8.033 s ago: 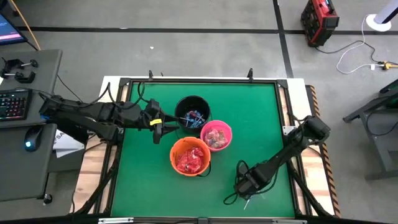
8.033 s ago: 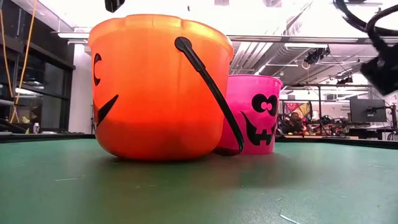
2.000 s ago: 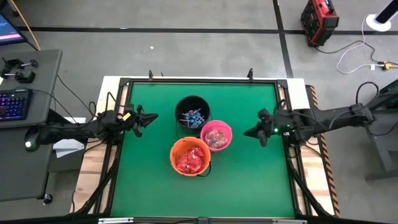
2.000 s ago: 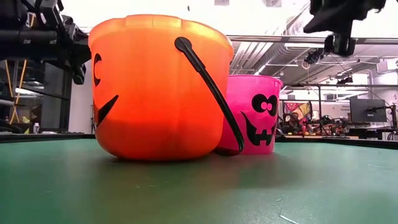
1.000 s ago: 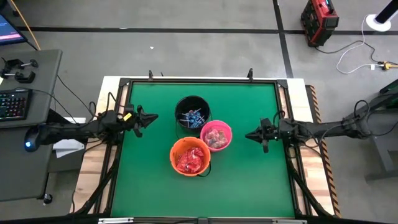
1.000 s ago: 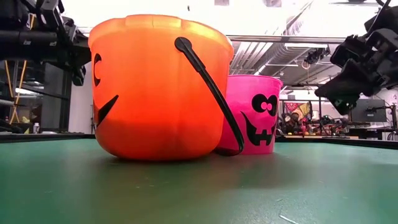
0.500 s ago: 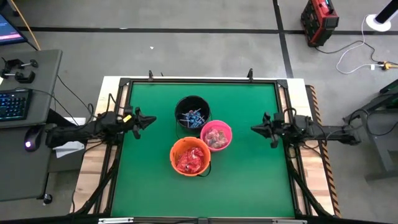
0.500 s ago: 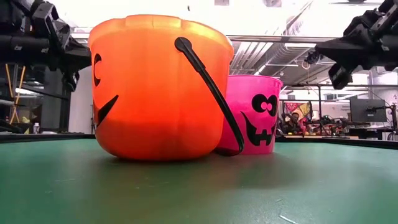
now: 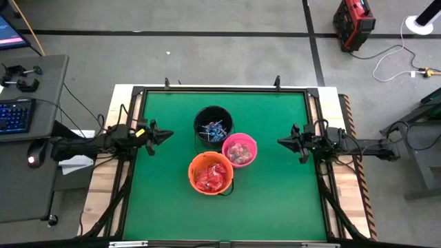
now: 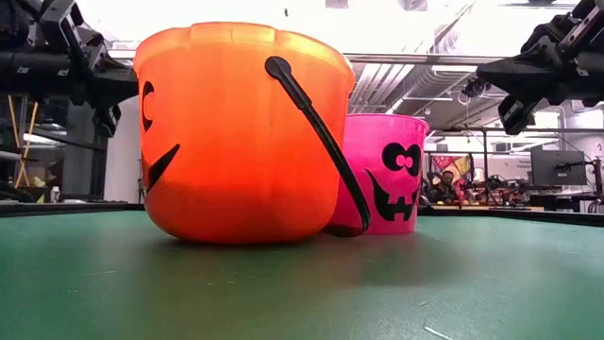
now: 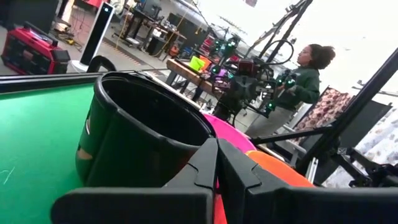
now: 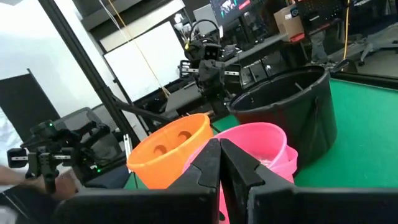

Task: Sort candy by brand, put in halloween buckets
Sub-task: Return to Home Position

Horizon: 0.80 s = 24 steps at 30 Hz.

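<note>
High view: my left gripper (image 9: 169,133) and right gripper (image 9: 281,142) hang near opposite sides of the green table (image 9: 275,200), both pinched shut on nothing. Between them cluster three round plastic pails. The black bucket (image 9: 197,126) holds blue-headed lollipops (image 9: 214,129), the orange bucket (image 9: 191,172) holds shiny red packets (image 9: 211,178), and the pink bucket (image 9: 254,145) is alongside. The wrapper print is too small to read.

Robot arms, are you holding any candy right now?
No, nothing is held. The left end effector and the right end effector are both shut and empty.
</note>
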Available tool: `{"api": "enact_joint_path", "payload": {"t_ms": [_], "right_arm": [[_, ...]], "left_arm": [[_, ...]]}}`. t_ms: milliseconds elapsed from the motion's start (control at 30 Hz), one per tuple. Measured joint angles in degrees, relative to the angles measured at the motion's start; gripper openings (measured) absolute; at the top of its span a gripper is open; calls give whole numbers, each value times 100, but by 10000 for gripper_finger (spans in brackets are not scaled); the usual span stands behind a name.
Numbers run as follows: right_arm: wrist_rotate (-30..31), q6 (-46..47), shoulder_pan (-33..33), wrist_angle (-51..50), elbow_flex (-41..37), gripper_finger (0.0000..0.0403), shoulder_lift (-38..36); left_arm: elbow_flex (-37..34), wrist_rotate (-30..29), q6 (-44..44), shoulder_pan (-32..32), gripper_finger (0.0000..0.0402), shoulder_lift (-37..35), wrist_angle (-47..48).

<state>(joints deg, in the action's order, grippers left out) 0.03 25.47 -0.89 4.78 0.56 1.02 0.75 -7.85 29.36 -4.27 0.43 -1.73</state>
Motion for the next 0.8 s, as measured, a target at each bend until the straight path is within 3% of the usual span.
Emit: {"api": "enact_joint_path", "payload": {"t_ms": [800], "right_arm": [[-1, 0, 0, -362, -3, 0, 0]], "left_arm": [[0, 1, 0, -2, 1, 2, 3]]}}
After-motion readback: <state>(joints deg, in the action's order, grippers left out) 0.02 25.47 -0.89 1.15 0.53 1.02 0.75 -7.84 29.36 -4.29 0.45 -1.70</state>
